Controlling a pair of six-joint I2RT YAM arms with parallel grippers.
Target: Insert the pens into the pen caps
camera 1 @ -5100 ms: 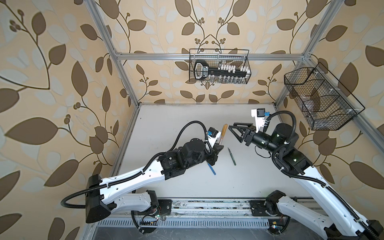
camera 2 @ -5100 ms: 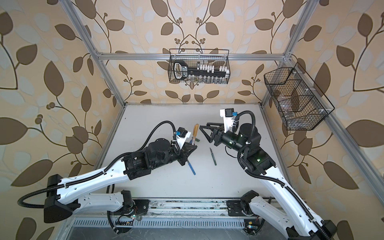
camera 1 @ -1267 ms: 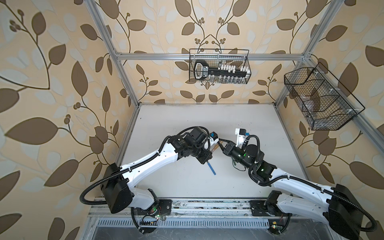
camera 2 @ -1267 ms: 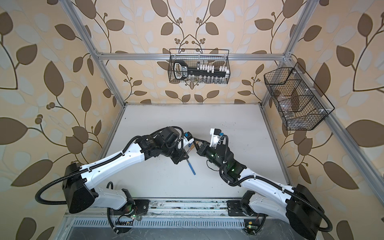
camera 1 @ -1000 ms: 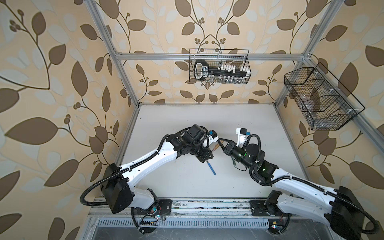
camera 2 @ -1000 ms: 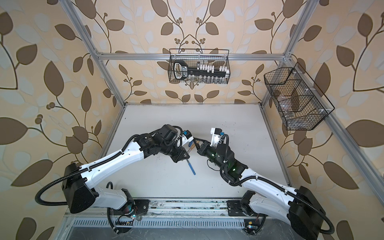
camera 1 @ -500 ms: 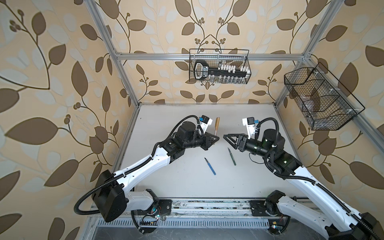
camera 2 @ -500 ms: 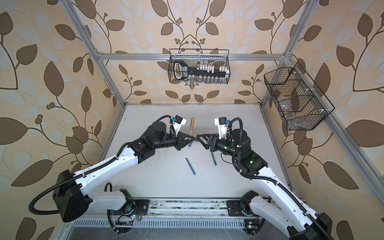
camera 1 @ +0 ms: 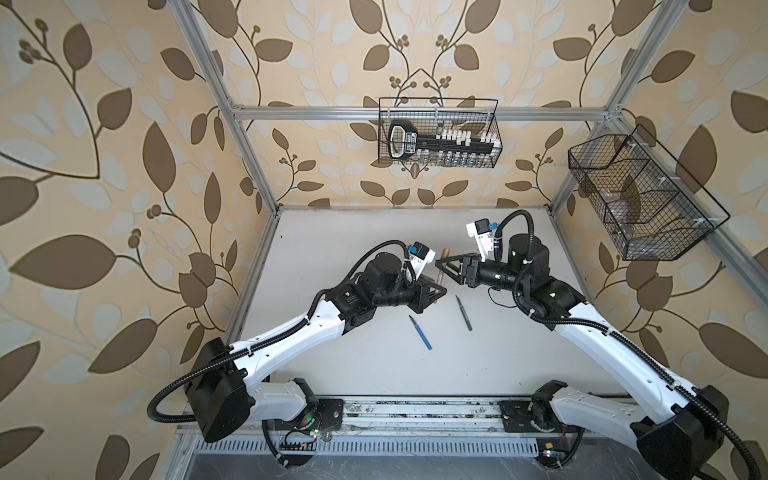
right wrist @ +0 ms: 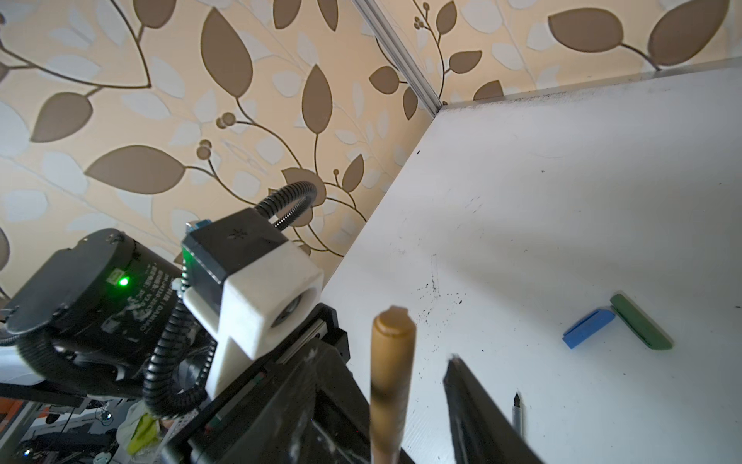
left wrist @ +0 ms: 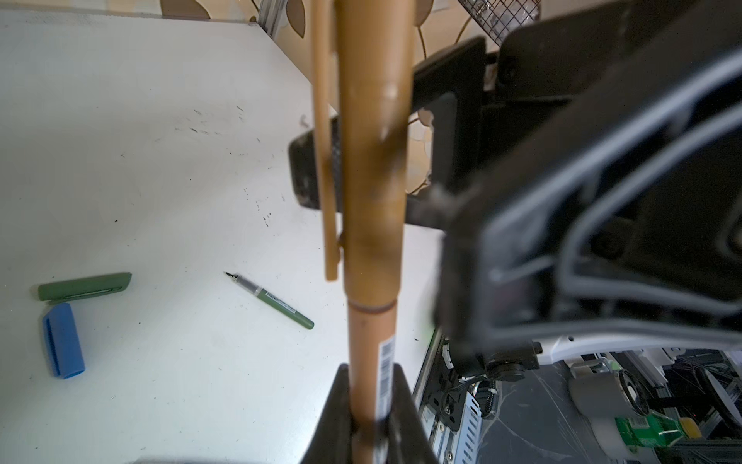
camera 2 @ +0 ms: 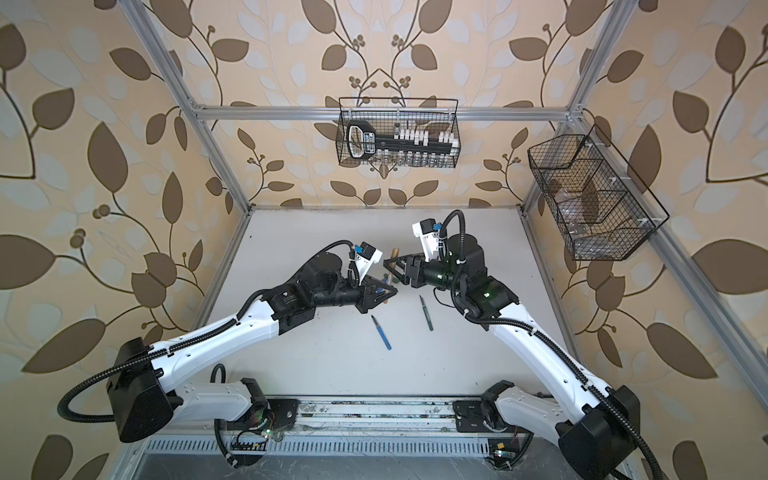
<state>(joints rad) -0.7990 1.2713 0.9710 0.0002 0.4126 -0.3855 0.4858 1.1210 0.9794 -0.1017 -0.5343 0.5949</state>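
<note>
My left gripper is shut on the barrel of the orange-brown pen, which stands up from it with its orange-brown cap seated on the far end. In both top views the pen is held above the table's middle. My right gripper is open, its fingers on either side of the cap without touching it. On the table lie the blue pen and the green pen. The green cap and the blue cap lie side by side, partly hidden in the top right view.
One wire basket holding a black tool hangs on the back wall, and another wire basket on the right wall. Aluminium frame posts mark the white table's corners. The arms' base rail runs along the front edge.
Both arms have come down a little over the table's middle. The right gripper, already open, has closed a little and moved in around the cap end of the pen that the left gripper holds.
</note>
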